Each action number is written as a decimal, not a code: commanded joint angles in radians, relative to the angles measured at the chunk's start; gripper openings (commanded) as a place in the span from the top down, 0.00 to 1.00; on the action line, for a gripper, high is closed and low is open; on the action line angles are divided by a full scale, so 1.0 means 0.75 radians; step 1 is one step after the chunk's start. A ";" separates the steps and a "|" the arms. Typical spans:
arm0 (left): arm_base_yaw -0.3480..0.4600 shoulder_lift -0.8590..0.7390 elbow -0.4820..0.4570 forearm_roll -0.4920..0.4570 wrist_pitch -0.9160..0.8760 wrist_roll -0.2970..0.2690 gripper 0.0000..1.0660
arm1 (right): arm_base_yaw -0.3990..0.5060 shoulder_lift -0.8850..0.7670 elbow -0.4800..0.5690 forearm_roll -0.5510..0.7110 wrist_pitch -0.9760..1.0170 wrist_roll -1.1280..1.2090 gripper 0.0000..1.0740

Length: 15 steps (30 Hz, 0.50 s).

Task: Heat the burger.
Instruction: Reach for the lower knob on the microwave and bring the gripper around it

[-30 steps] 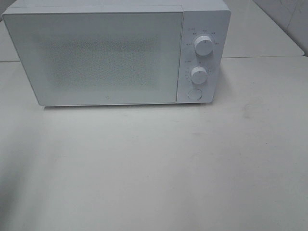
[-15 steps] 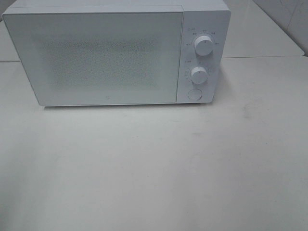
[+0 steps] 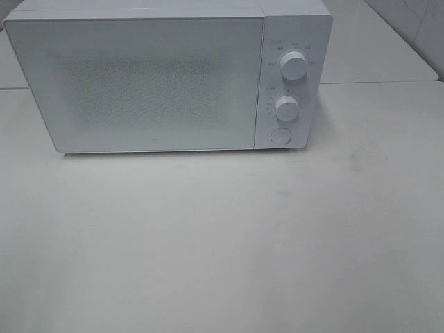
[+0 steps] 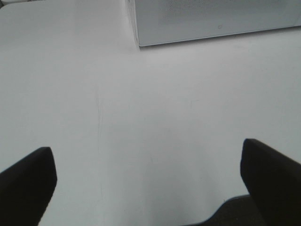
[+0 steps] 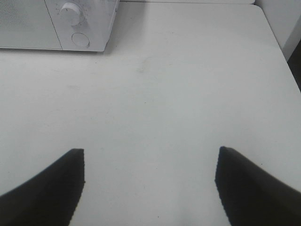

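- The left gripper (image 4: 148, 183) is hovering over the bare white table (image 3: 222, 243), its two dark fingers (image 4: 26, 183) standing wide apart with nothing between them.
- The right gripper (image 5: 150, 186) is hanging above the same table, its fingers also spread apart and gripping nothing.
- Neither gripper is showing in the exterior high view.
- A white microwave (image 3: 139, 83) is sitting at the far side of the table, well apart from both grippers; one lower corner of it is showing in each wrist view.
- Its speckled, frosted door (image 3: 146, 76) is lying shut, giving no view inside.
- On the panel to the door's right, an upper knob (image 3: 294, 66), a lower knob (image 3: 286, 108) and a round button (image 3: 280, 136) are lining up one below another.
- The burger is showing in none of the views, so I cannot tell where it is.
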 commanded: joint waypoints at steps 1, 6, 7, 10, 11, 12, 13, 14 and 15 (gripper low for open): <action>0.001 -0.073 0.011 -0.019 -0.012 0.003 0.05 | -0.009 -0.033 0.004 -0.005 -0.003 0.001 0.29; 0.001 -0.123 0.011 -0.019 -0.012 0.003 0.05 | -0.009 -0.033 0.004 -0.005 -0.003 0.001 0.29; 0.001 -0.156 0.011 -0.020 -0.012 0.003 0.05 | -0.009 -0.033 0.004 -0.005 -0.003 0.001 0.29; 0.001 -0.207 0.011 -0.020 -0.012 0.003 0.05 | -0.009 -0.033 0.004 -0.005 -0.003 0.001 0.29; 0.001 -0.207 0.011 -0.020 -0.012 0.003 0.05 | -0.009 -0.033 0.004 -0.005 -0.003 0.001 0.29; 0.001 -0.199 0.011 -0.025 -0.012 0.003 0.05 | -0.009 -0.033 0.004 -0.005 -0.003 0.001 0.29; 0.001 -0.200 0.011 -0.027 -0.012 0.003 0.05 | -0.009 -0.029 0.004 -0.005 -0.003 0.001 0.29; 0.001 -0.200 0.011 -0.027 -0.012 0.003 0.05 | -0.009 -0.029 0.004 -0.005 -0.003 0.001 0.29; 0.001 -0.200 0.011 -0.027 -0.012 0.003 0.05 | -0.009 -0.029 0.004 -0.005 -0.003 0.001 0.29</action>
